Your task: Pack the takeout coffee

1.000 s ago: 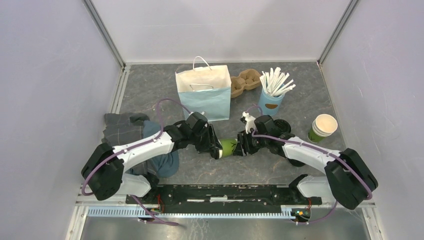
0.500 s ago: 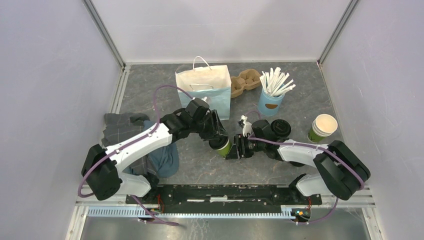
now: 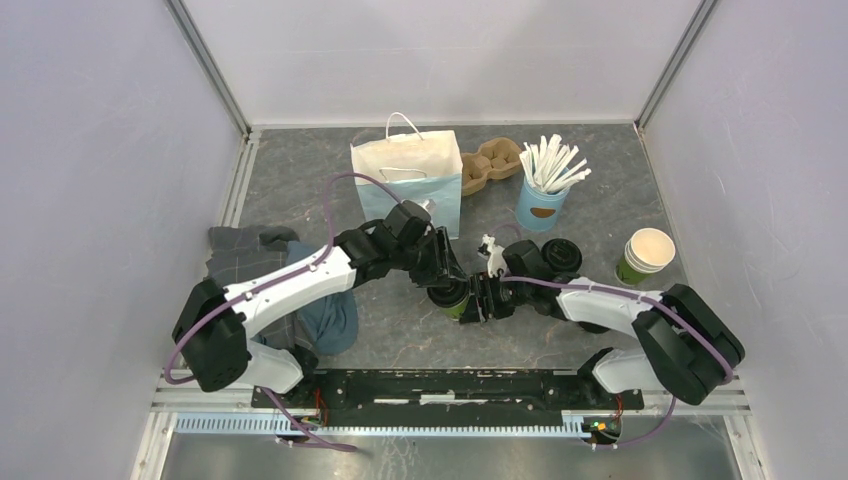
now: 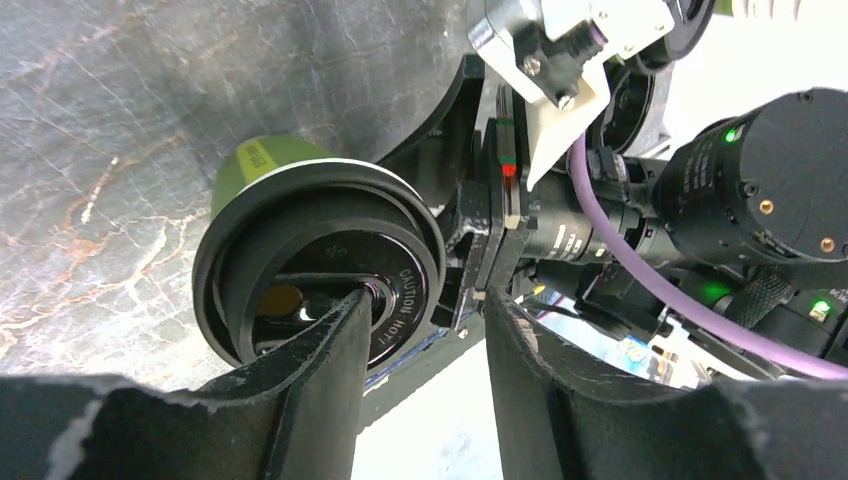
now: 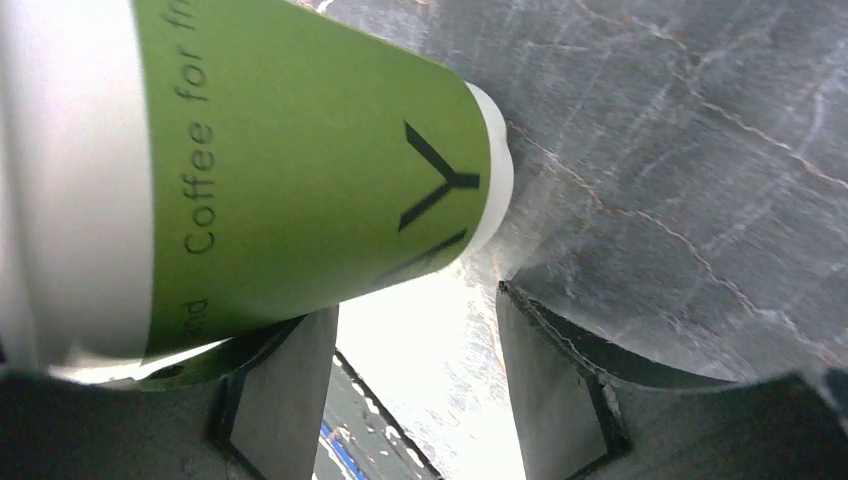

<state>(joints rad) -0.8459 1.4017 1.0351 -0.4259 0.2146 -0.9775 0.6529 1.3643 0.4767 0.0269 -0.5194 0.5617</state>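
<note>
The takeout coffee (image 3: 452, 299), a light-green paper cup with a black lid, stands tilted on the table between my two grippers. My left gripper (image 3: 443, 280) is open over its top. In the left wrist view one fingertip (image 4: 355, 305) rests in the lid (image 4: 320, 265); the other stands clear beside the rim. My right gripper (image 3: 477, 300) is open at the cup's right side. In the right wrist view the cup's green wall (image 5: 300, 170) lies against one finger (image 5: 290, 370), and the gap of the gripper (image 5: 415, 305) holds nothing. The blue paper bag (image 3: 408, 185) stands open behind.
A light-blue cup of white sticks (image 3: 543, 205) and a cardboard cup carrier (image 3: 490, 162) stand right of the bag. A green cup without a lid (image 3: 645, 255) is at the right. A crumpled cloth (image 3: 270, 280) lies under the left arm.
The cup went from lying level between both grippers to tilted with its lid upward. The left gripper swung up over the lid. The right gripper's hold on the base has opened.
</note>
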